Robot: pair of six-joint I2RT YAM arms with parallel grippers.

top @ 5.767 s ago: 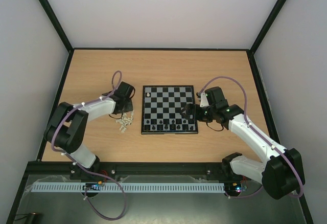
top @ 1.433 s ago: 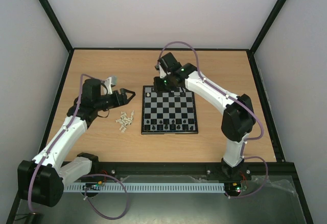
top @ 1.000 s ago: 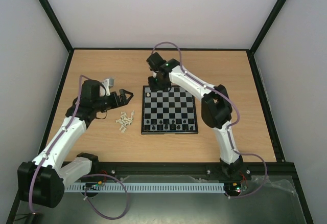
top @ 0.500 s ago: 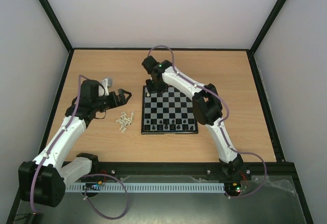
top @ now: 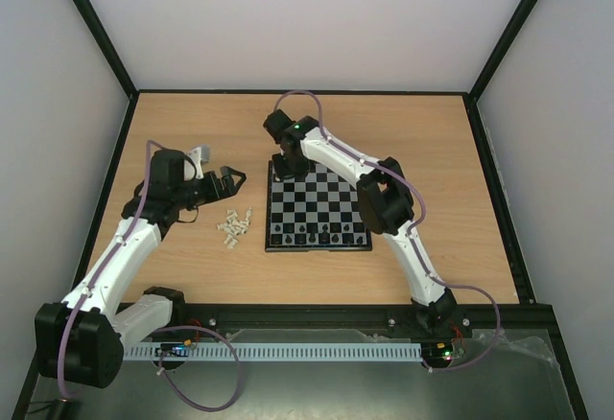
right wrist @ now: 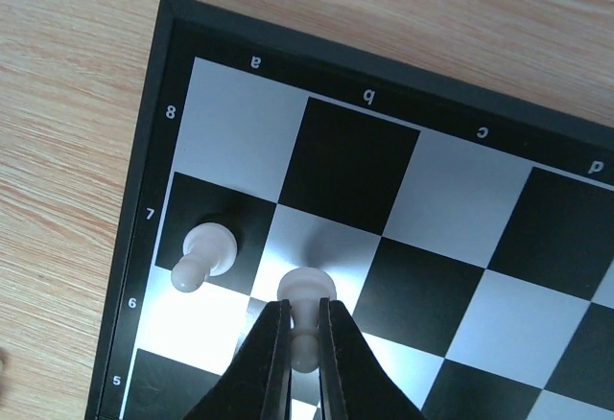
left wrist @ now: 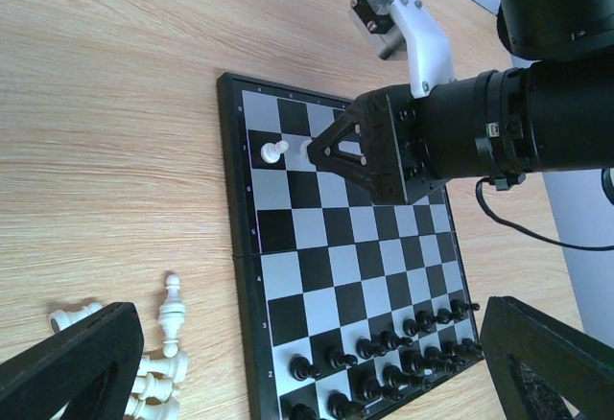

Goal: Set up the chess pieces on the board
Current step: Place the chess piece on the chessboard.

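Observation:
The board (top: 321, 205) lies mid-table, with black chess pieces (top: 319, 236) in two rows along its near edge. My right gripper (top: 288, 164) hangs over the board's far left corner, shut on a white pawn (right wrist: 305, 291) whose base sits on or just over a silver square. A second white pawn (right wrist: 206, 252) stands one square to its left. Loose white pieces (top: 233, 227) lie in a heap on the wood left of the board. My left gripper (top: 230, 178) hovers open and empty above that heap, its fingers (left wrist: 67, 367) wide apart.
The wooden table (top: 422, 151) is fenced by a black frame (top: 107, 180) and white walls. In the left wrist view the right arm's black wrist (left wrist: 460, 137) reaches over the board's far rows, above its border (left wrist: 230, 199).
My right gripper has slid a little left along the board's far edge with the pawn in it. The left arm has stayed put, open.

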